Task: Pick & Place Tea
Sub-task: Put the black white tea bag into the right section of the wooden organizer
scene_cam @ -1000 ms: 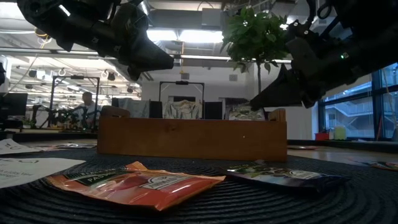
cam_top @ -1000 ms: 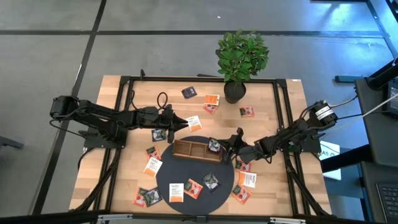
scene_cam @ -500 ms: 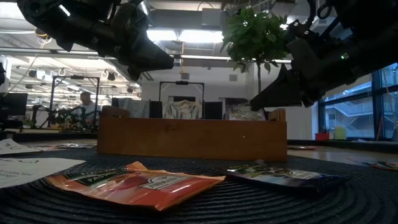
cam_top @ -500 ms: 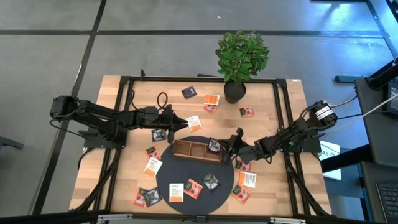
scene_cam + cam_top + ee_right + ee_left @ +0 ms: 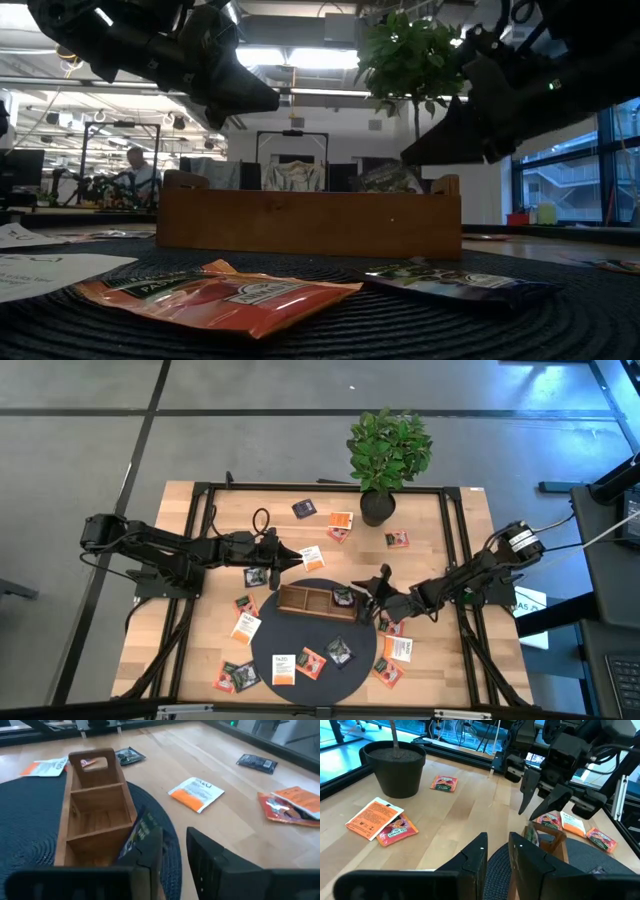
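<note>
A brown wooden compartment tray point(image 5: 305, 600) stands on a round dark mat point(image 5: 312, 645). A dark sachet point(image 5: 142, 835) leans on edge in the tray's right end compartment, also seen as sachet point(image 5: 536, 834). My right gripper point(image 5: 537, 802) hovers open just above that compartment, its fingers spread over the sachet; in the high view it is the gripper point(image 5: 364, 597) at the tray's right end. My left gripper point(image 5: 297, 558) hangs above the table beyond the tray, next to a white-and-orange sachet point(image 5: 312, 557), with a narrow gap between its fingers point(image 5: 498, 855).
Several sachets lie flat on the wood and the mat, among them an orange one point(image 5: 215, 295) and a dark one point(image 5: 460, 280) near the mat's front. A potted plant point(image 5: 388, 455) stands at the far edge. The tray's other compartments point(image 5: 95, 805) show bare wood.
My right gripper has risen a little above the tray's right end. The dark sachet stays leaning in the end compartment.
</note>
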You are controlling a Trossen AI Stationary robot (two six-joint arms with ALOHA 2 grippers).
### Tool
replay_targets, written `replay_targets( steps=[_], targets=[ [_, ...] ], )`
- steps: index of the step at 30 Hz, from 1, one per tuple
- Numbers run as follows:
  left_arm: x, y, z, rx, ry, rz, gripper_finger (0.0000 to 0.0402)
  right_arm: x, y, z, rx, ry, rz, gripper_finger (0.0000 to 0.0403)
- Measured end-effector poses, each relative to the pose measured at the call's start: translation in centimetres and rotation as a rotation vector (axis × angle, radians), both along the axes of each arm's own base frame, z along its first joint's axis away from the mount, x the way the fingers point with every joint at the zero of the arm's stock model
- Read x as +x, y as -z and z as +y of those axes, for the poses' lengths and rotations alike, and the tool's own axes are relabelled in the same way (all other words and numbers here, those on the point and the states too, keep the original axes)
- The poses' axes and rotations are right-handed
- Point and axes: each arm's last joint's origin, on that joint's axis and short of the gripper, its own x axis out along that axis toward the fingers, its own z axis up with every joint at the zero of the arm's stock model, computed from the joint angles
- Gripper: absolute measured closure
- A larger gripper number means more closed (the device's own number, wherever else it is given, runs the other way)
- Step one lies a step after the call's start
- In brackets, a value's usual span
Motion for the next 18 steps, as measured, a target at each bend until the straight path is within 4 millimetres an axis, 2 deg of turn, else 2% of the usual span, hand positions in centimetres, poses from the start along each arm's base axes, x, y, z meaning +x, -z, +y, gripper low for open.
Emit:
replay_targets(
  steps=[12,18],
  targets=[
    [0.0,0.0,0.0,0.0,0.0,0.0,0.0327,-0.9,-3.8,-0.6,-0.09,-0.07,-0.039,0.0312],
    [0.0,0.0,0.0,0.0,0.0,0.0,0.0327,-2.6,-5.5,-3.2,0.098,-0.079,0.037,0.0312]
  ],
)
